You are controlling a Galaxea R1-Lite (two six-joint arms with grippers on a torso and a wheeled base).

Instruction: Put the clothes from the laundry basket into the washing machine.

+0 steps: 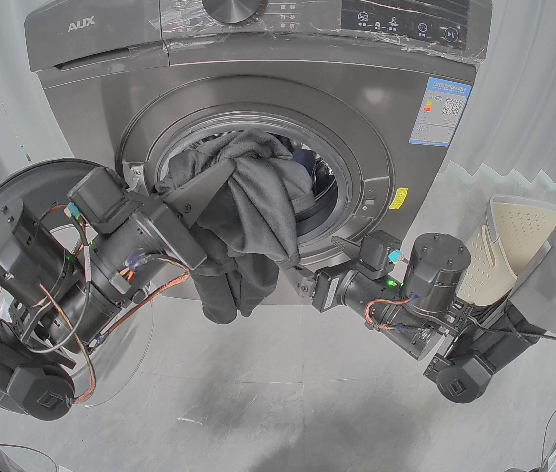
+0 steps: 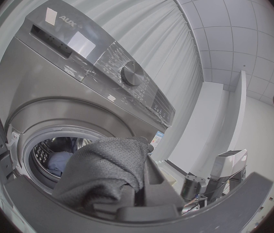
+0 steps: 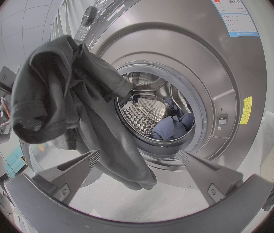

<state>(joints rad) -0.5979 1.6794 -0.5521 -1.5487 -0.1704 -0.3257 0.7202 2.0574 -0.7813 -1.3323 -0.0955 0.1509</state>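
Because the dark grey garment [image 1: 258, 204] is soft, light and limp, it will sag and fold wherever it is not held. It should grip well rather than slip, though a loose fold could catch on the door rim. The left gripper [image 1: 229, 168] reaches in from about 8 o'clock of the washing machine's [image 1: 383, 99] round opening [image 3: 150, 114]. Its fingers are closed on a bunched upper part of the cloth, which drapes over them. That bunch looks like the right place to hold, since it gathers several layers at once.

In the head view the garment sits in front of the opening. Its top is just inside the rim, and its long axis runs nearly vertical, with the free end hanging toward 6 o'clock, below the lip and outside the drum. My judgement is that this tail has to be carried or pushed in after the bunch.

The right gripper [image 3: 137, 153] is at about 5 o'clock of the opening, its fingers spread wide and holding nothing. Blue clothes [image 3: 172, 127] already lie in the drum. The open door [image 1: 29, 172] stands at 9 o'clock and the laundry basket [image 1: 520, 237] at 3 o'clock.
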